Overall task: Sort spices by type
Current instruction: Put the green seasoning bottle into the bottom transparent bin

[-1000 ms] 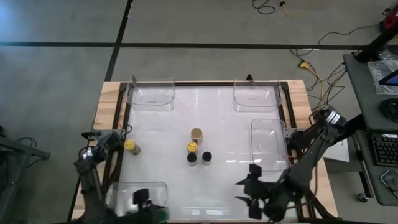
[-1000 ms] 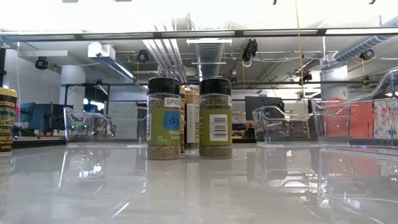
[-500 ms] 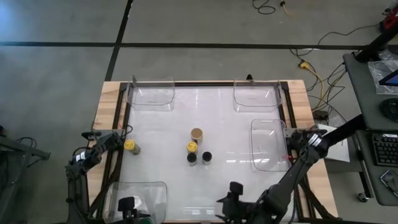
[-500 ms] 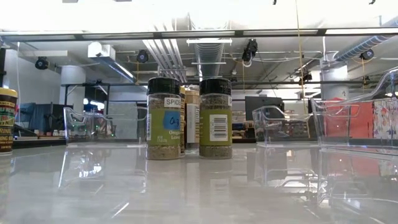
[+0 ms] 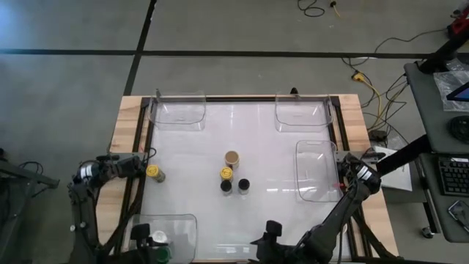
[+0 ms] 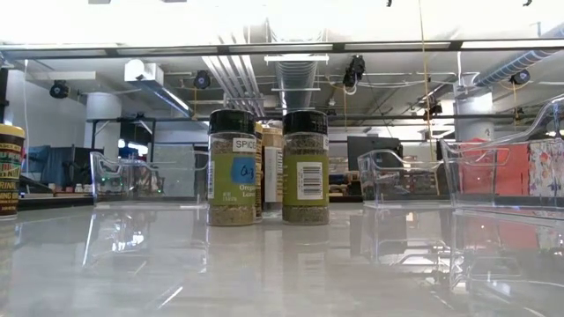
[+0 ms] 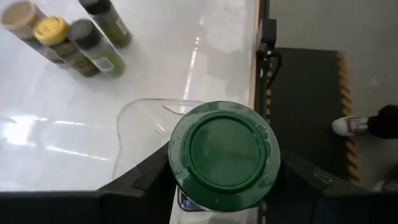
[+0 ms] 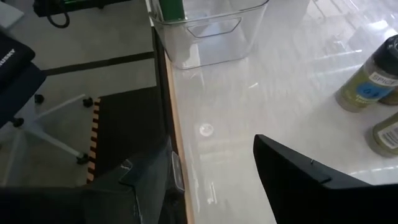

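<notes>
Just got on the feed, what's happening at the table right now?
The left gripper is shut on a green-lidded jar at the near-left clear tray. The right gripper waits open at the table's near edge. Four jars, including two black-lidded ones, stand mid-table; another yellow-lidded jar stands apart at the left.

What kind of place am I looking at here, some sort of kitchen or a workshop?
Most likely a robotics lab or workshop, not a kitchen. The spice jars stand on a white test table with clear trays, exposed ducts and pipes run overhead, and loose cables lie on a bare concrete floor.
</notes>
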### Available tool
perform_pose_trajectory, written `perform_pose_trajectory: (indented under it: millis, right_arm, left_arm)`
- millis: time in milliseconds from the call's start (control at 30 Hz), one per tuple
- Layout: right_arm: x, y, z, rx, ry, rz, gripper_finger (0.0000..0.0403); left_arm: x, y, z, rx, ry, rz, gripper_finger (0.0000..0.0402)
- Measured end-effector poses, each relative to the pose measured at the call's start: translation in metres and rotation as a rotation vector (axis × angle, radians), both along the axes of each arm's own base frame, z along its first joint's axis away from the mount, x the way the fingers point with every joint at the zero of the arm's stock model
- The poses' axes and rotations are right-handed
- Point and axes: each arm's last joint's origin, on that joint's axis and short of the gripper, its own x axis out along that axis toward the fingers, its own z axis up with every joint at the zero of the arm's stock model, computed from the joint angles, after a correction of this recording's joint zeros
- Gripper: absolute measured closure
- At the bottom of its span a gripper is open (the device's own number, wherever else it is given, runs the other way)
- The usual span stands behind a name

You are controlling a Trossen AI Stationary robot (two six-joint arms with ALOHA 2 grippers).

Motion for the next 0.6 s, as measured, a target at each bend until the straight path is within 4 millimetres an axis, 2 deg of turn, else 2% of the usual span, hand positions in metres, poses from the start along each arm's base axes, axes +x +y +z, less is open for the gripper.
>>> perform_pose_trajectory:
  millis: [333, 600]
  right_arm:
    - [0.004, -0.005, 0.0, 0.035, -0.001, -0.05, 0.0183]
    - [0.008, -0.009, 0.0, 0.056, -0.001, -0.083, 0.0183]
  left_arm:
    - [-0.006, 0.033, -0.041, -0.102, -0.02, -0.109, 0.0218]
    - [-0.01, 0.037, -0.08, -0.094, 0.035, -0.234, 0.0217]
